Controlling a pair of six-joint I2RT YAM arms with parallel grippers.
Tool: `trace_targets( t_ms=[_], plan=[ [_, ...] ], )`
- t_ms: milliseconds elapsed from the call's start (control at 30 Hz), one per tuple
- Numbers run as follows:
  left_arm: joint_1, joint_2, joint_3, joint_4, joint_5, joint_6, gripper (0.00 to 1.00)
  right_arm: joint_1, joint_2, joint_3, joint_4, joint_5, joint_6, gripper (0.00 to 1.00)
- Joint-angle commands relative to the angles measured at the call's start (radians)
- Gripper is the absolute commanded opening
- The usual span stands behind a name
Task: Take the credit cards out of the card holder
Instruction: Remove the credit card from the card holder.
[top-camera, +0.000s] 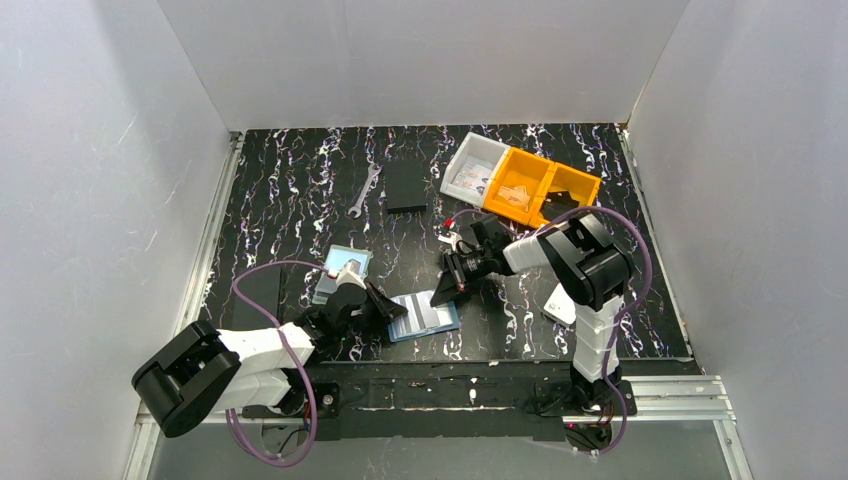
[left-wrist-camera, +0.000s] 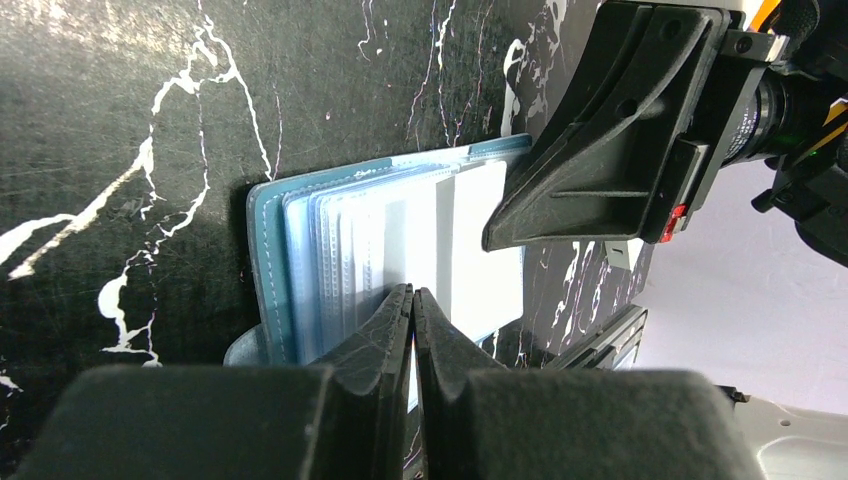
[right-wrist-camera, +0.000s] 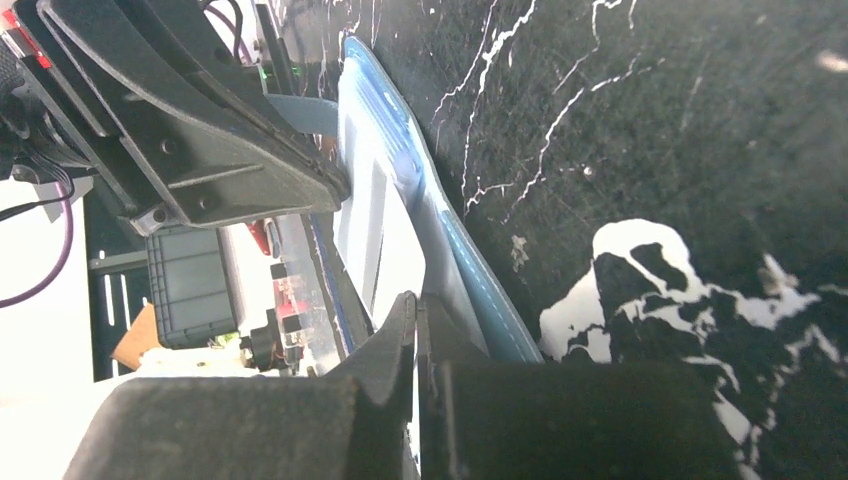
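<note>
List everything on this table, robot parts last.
card holder: one, blue, open, between the grippers
flat case: one, pale blue and grey, lying loose beside the left arm
wrench: one, silver, far side, left of centre
flat rectangle: one, black, right of the wrench
grey bin: one, pale grey, far right
orange bins: two, orange, joined beside the grey bin
white box: one, partly hidden by the right arm
table: one, black marbled
left gripper: shut, tips at the holder's pages
right gripper: shut at the holder's pages
</note>
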Motion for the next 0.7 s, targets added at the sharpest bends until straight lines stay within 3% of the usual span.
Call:
trace_targets(
  t_ms=[0, 533, 667],
  plan=[
    [0.002, 0.039, -0.067, -0.208, -0.103, 0.033, 0.04, -0.033, -0.038, 0.023, -0.073, 0.06, -0.128, 0.01],
    [0.0, -0.015, 0.076, -0.239, 0.017, 0.171, 0.12, -0.06, -0.206, 0.108, -0.271, -0.023, -0.396, 0.01],
    [0.001, -0.034, 0.104, -0.246, 0.044, 0.19, 0.22, -0.066, -0.221, 0.125, -0.302, -0.07, -0.441, 0.01]
  ],
)
